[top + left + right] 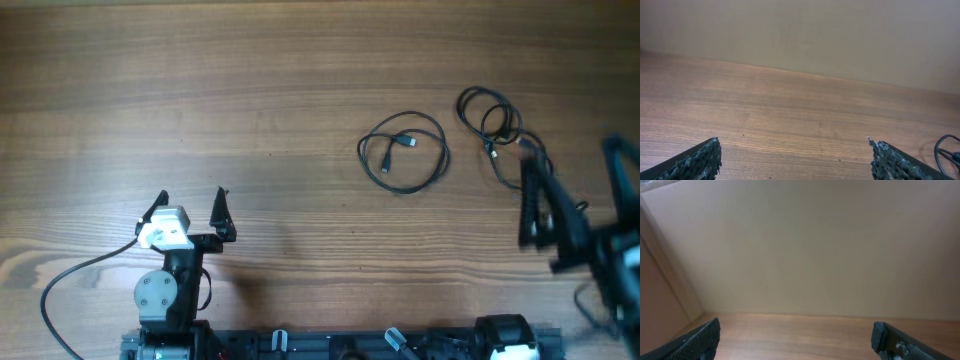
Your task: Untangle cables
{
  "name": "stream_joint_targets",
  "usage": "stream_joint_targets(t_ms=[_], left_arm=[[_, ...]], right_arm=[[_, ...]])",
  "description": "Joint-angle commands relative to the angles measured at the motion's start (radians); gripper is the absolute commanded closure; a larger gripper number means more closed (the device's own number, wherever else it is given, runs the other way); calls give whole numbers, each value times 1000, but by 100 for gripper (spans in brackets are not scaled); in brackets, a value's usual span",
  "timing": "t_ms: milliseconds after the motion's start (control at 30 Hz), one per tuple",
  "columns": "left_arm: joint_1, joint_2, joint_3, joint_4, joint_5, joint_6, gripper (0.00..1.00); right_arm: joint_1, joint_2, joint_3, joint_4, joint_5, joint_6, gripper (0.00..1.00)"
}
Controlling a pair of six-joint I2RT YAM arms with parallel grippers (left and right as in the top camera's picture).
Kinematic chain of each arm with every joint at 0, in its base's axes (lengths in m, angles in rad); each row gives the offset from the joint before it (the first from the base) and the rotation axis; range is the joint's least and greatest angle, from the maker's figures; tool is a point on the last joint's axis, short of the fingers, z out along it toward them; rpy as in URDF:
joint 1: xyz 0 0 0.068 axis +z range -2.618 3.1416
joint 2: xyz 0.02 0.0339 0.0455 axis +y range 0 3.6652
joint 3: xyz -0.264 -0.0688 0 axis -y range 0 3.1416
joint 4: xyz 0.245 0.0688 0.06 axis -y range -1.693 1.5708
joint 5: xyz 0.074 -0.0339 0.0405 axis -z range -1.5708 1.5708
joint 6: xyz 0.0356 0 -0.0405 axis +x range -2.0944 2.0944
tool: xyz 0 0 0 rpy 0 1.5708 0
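From the left wrist camera I see my left tool (795, 162) with its rough black fingertips (697, 162) spread wide above the bare wooden counter (790, 110). A plain beige wall (815, 35) rises behind. A black cable (938, 149) curves in at the right edge.

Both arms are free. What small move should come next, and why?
Probably bring the right gripper back down to its rest pose. Its fingers stand open, the cables lie far below them, and the coiled cable already lies apart.
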Motion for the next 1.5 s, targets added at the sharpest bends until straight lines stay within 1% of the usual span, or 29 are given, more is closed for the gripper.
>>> stream_joint_targets(t_ms=[0, 100, 200, 267, 300, 433, 500, 600, 667, 767, 800, 900, 933, 967, 1033, 1167, 1467], left_arm=[[-5, -3, -1, -9, 19, 23, 0], [-5, -3, -1, -9, 19, 23, 0], [-5, -3, -1, -9, 19, 23, 0], [-5, -3, 0, -9, 19, 23, 0], [-5, -3, -1, -9, 19, 23, 0], [-5, -3, -1, -9, 19, 23, 0], [-5, -3, -1, -9, 19, 23, 0], [-5, -3, -1, -9, 19, 23, 0], [-5, -3, -1, -9, 19, 23, 0], [-5, -3, -1, -9, 19, 23, 0], [-5, -3, 0, -9, 19, 23, 0], [-5, -3, -1, -9, 19, 23, 0], [-5, -3, -1, -9, 19, 23, 0], [-5, -3, -1, -9, 19, 23, 0], [-5, -3, -1, -9, 19, 23, 0], [-5, -3, -1, -9, 19, 23, 0], [-5, -3, -1, -9, 19, 23, 0]], right_arm=[[0, -161, -135, 12, 90, -17, 0], [0, -318, -306, 104, 90, -17, 0], [0, -499, -529, 310, 89, -13, 0], [0, -574, -648, 472, 89, -14, 0], [0, -566, -700, 580, 89, -14, 0], [1, -565, -885, 921, 85, -13, 0], [1, -567, -1026, 1174, 85, -14, 1], [1, -569, -1157, 1357, 86, -21, 0], [1, -569, -1233, 1411, 86, -38, 0], [2, -569, -1311, 1386, 99, -40, 0], [2, -569, -1357, 1333, 119, -38, 0], [2, -570, -1354, 1188, 132, -37, 0], [2, -570, -1354, 1084, 149, -37, 0], [2, -570, -1354, 1048, 158, -37, 0], [2, -570, -1354, 923, 198, -36, 0], [2, -570, -1354, 748, 230, -37, 0], [2, -568, -1354, 752, 227, -37, 0]])
